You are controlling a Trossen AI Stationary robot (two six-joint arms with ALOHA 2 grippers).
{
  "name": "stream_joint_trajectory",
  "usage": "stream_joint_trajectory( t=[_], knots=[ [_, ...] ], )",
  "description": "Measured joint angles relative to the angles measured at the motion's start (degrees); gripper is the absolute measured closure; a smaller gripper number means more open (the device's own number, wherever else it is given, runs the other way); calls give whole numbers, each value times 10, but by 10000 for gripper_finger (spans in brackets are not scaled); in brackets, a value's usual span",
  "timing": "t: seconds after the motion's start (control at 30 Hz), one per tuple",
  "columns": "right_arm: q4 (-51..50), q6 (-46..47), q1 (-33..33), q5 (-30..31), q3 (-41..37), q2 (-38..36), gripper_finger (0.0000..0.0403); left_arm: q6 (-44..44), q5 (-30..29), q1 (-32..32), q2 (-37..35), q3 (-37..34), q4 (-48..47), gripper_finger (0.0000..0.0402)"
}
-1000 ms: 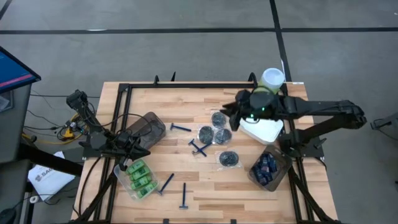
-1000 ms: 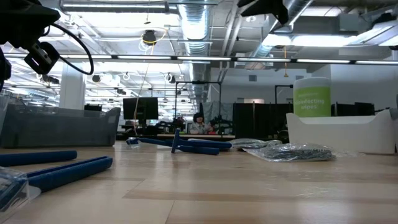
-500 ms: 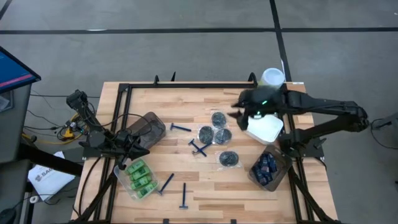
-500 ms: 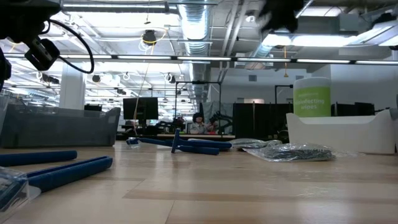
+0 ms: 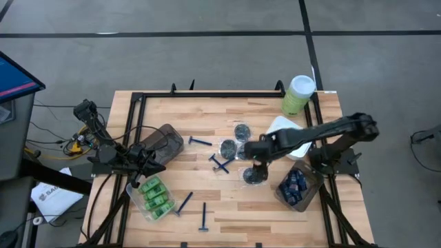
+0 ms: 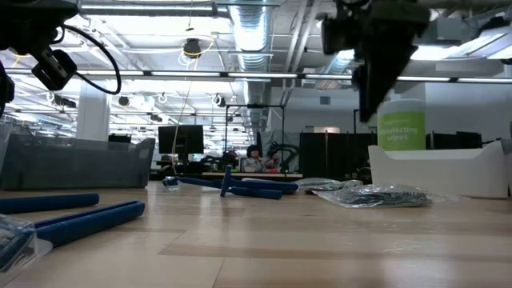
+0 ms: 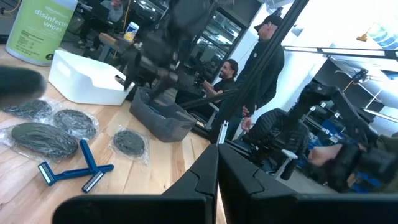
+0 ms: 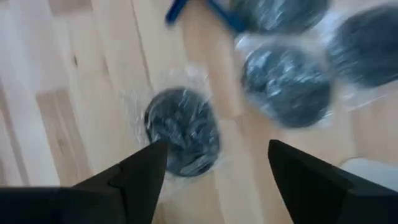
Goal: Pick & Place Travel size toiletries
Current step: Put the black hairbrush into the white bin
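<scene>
Dark round flat tins in clear wrap lie mid-table: one (image 5: 253,176) nearest the front, others (image 5: 241,131) (image 5: 227,147) farther back. My right gripper (image 5: 255,164) is coming down open, still well above the nearest tin (image 8: 183,130); in the right wrist view (image 8: 217,177) its fingers stand on either side of the tin, clear of it. Blue razors (image 5: 200,141) (image 5: 185,202) lie on the wood. Green mini bottles (image 5: 155,196) sit in a clear tub. Dark-blue tubes (image 5: 295,186) fill a smoky tub. My left gripper (image 5: 160,167) rests shut at the left (image 7: 217,177).
A white tub (image 5: 293,134) and a tall green canister (image 5: 298,94) stand at the far right. A smoky tub (image 5: 164,141) sits by the left arm. A black frame (image 5: 207,93) runs along the table's far edge. People show beyond the table in the left wrist view.
My right gripper has swung from beside the white tub toward the table's near edge and come down, so that it now is still coming down over the nearest tin. The things on the table have stayed where they were.
</scene>
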Motion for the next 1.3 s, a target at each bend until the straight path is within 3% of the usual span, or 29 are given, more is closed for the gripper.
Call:
stream_joint_trajectory(
  t=[0.33, 0.67, 1.1, 1.3],
  knots=[
    [15, 13, 38, -20, 0, 145, 123, 0, 0, 0, 0, 0, 2, 400],
    [23, 0, 27, -39, 2, 191, 137, 0, 0, 0, 0, 0, 4, 400],
    [25, -11, 26, -44, 1, 189, 323, 0, 0, 0, 0, 0, 4, 400],
    [-3, -27, 26, -48, 17, 190, 378, 0, 0, 0, 0, 0, 4, 400]
  ],
)
